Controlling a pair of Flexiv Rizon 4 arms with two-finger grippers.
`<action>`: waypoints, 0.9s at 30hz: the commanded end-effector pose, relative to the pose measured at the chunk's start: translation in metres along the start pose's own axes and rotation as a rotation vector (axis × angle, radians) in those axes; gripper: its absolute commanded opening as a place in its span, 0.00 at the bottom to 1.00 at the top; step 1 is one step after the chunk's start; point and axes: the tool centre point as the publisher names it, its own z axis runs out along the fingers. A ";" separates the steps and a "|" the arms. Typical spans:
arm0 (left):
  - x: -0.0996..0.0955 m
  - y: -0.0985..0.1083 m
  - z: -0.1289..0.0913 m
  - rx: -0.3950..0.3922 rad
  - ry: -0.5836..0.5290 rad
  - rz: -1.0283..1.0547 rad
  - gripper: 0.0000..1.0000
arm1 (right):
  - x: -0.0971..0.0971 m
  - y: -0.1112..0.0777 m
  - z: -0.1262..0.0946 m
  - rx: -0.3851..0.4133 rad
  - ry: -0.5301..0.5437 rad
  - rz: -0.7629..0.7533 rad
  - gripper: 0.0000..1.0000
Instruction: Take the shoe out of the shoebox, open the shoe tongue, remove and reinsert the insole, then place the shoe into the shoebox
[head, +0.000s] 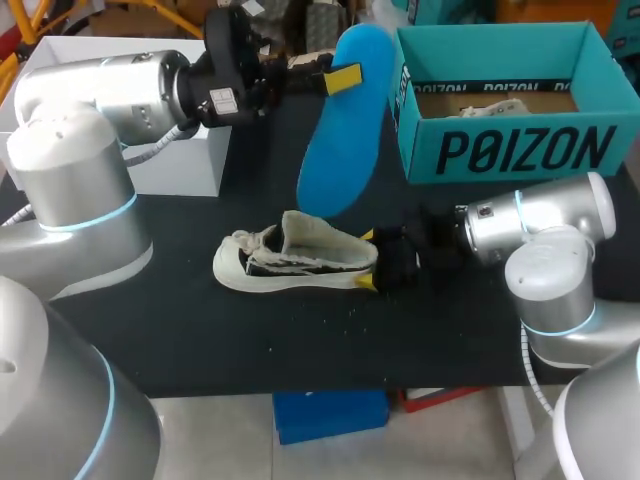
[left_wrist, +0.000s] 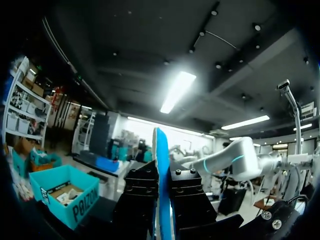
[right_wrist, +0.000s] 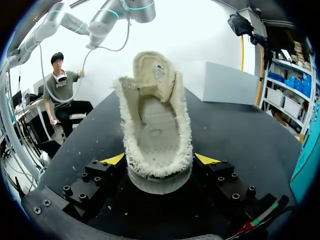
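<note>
A cream shoe (head: 295, 258) stands on its sole on the black table, opening facing up in the head view. My right gripper (head: 368, 260) is shut on its heel, one yellow tip on each side. In the right wrist view the shoe (right_wrist: 157, 120) stretches ahead from between the fingers (right_wrist: 206, 159), tongue folded back and the inside bare. My left gripper (head: 340, 78) is raised above the table's back, shut on the blue insole (head: 345, 130), which hangs down from it. The insole (left_wrist: 161, 165) shows edge-on between the left fingers. The teal shoebox (head: 510, 150) stands open at the back right.
A white box (head: 175, 160) stands at the back left under my left arm. The other cream shoe lies inside the shoebox. Small white crumbs dot the table in front of the shoe.
</note>
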 end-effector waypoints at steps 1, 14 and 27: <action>0.003 -0.010 0.008 -0.006 -0.079 -0.003 0.00 | 0.000 -0.002 0.001 0.001 0.000 0.001 0.00; 0.009 -0.038 0.025 0.054 0.005 0.006 0.00 | 0.000 -0.002 0.001 0.001 0.000 0.001 0.00; 0.007 -0.037 0.025 0.050 0.004 0.015 0.00 | 0.000 -0.002 0.001 0.001 0.000 0.001 0.14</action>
